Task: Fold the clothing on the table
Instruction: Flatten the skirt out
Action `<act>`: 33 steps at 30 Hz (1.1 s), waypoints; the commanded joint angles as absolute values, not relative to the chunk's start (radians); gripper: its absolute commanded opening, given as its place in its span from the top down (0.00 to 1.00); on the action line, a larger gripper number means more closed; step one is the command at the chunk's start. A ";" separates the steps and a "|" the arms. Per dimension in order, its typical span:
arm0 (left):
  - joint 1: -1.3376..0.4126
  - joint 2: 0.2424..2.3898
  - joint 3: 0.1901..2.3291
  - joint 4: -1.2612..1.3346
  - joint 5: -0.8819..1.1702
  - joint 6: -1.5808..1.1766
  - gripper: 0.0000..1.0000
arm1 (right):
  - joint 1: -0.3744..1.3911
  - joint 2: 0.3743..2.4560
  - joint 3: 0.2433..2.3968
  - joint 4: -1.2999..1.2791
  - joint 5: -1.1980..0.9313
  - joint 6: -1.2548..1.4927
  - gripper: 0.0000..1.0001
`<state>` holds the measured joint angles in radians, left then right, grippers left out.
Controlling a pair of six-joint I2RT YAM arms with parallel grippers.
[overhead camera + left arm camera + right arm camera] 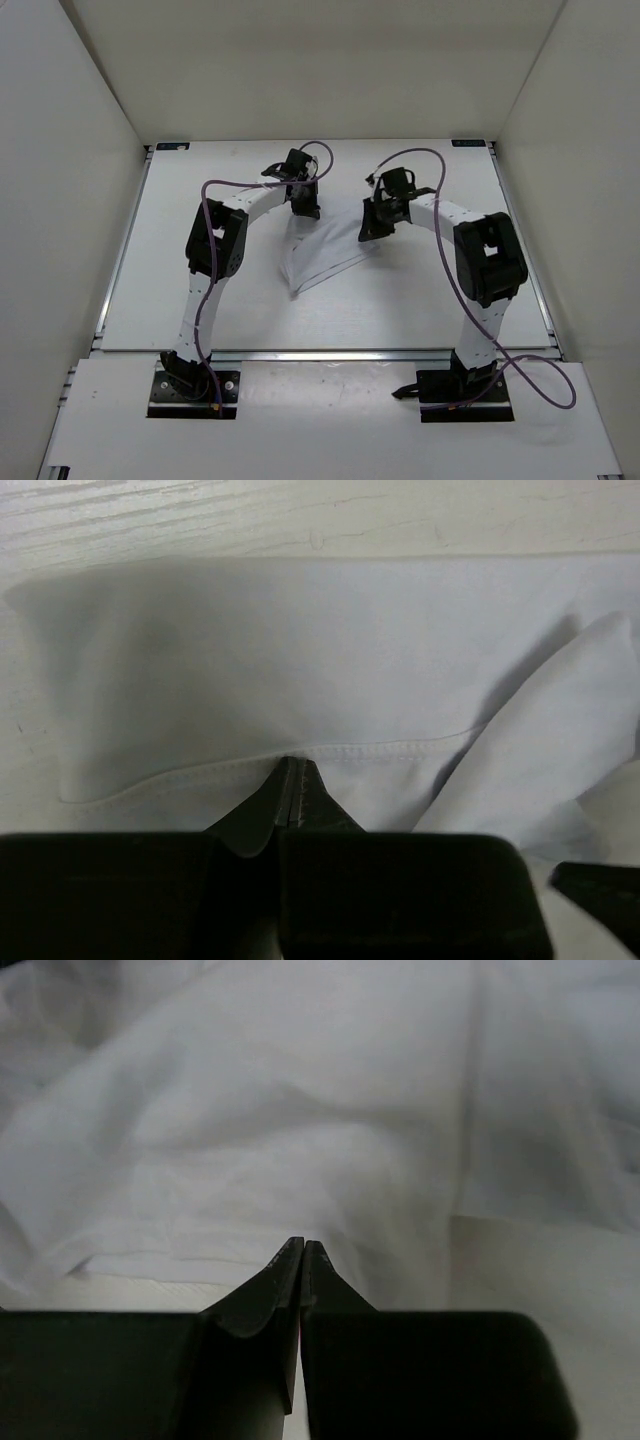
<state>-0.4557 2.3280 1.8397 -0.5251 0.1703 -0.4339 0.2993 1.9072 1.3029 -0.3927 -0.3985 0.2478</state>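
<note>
Left gripper (296,772) is closed, pinching the hem of the white garment (300,650). Right gripper (302,1250) is fully closed at the garment edge; grip unconfirmed

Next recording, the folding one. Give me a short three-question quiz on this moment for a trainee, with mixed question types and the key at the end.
1. True or false: the left gripper and the right gripper both have their jaws shut.
2. The left gripper's tips meet the clothing: A) at its stitched hem; B) in the middle of the cloth; C) nowhere, they are clear of it.
3. Name the surface seen beyond the clothing in the left wrist view.
Key: 1 true; 2 A; 3 the table.
</note>
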 commanded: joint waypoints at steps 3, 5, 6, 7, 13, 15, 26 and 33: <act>-0.459 2.350 1.872 -0.603 0.129 -0.426 1.00 | 0.422 1.974 1.342 -0.426 -0.331 0.215 1.00; -0.451 2.341 1.864 -0.598 0.129 -0.433 1.00 | 0.455 1.997 1.350 -0.445 -0.308 0.227 1.00; -0.448 2.336 1.861 -0.603 0.132 -0.428 1.00 | 0.468 2.005 1.347 -0.446 -0.287 0.232 1.00; -0.443 2.330 1.846 -0.591 0.127 -0.423 1.00 | 0.475 2.006 1.335 -0.459 -0.275 0.254 1.00; -0.407 2.299 1.802 -0.565 0.141 -0.410 1.00 | 0.479 1.922 1.169 -0.436 -0.236 0.327 1.00; -0.388 2.303 1.792 -0.563 0.146 -0.402 1.00 | 0.492 1.889 1.117 -0.431 -0.232 0.344 1.00; -0.347 2.361 1.876 -0.588 0.176 -0.374 1.00 | 0.569 1.586 0.848 -0.526 -0.209 0.480 1.00; -0.365 2.330 1.913 -0.572 0.268 -0.350 0.96 | 0.447 1.535 1.049 -0.529 -0.276 0.408 0.86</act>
